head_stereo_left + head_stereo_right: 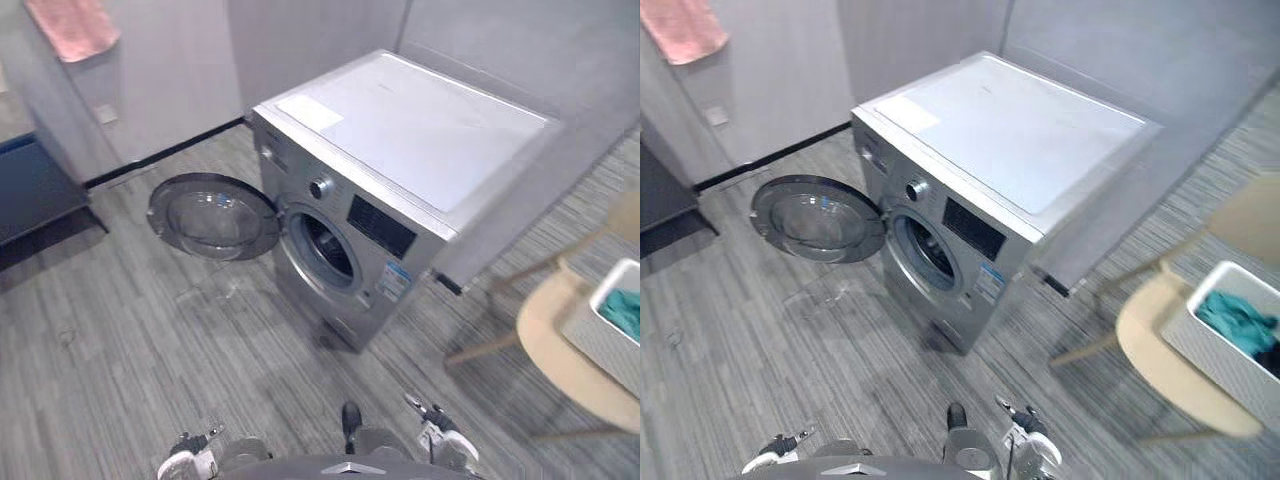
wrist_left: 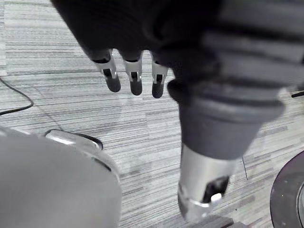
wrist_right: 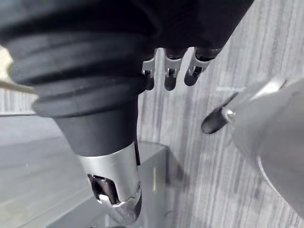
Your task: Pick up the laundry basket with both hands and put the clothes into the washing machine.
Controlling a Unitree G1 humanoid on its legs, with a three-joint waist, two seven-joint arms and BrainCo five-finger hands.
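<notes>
Laundry basket, white with teal clothes inside, sits on a beige chair right of the washing machine, whose round door stands open on its left. Left hand and right hand hang in front of the machine, fingers relaxed, holding nothing.

A pink towel hung high on the pale grey wall, above a small white wall socket and a black skirting strip at the wall's foot. A dark, low flat-topped table stood on the grey striped floor at the left, well apart from a pale wooden chair with a round seat at the right
</notes>
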